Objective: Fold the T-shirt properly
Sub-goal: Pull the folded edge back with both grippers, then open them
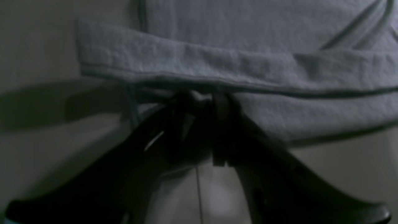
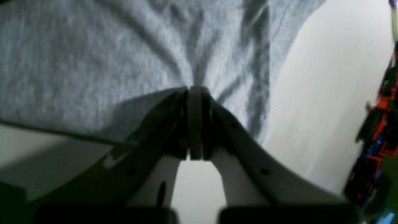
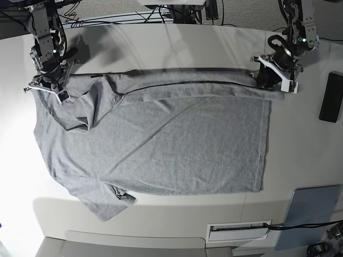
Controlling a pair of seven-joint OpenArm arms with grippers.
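The T-shirt [image 3: 161,139] is spread plain side up across the white table [image 3: 161,48], its far edge folded over into a narrow strip, neck end at the base view's left. The right gripper [image 2: 195,93] is seen with fingers [image 2: 195,124] pressed fully together, pinching bunched grey fabric at the shoulder. The left gripper [image 1: 202,99] is at the folded hem corner; whether its dark fingers [image 1: 220,124] are clamped on it cannot be told.
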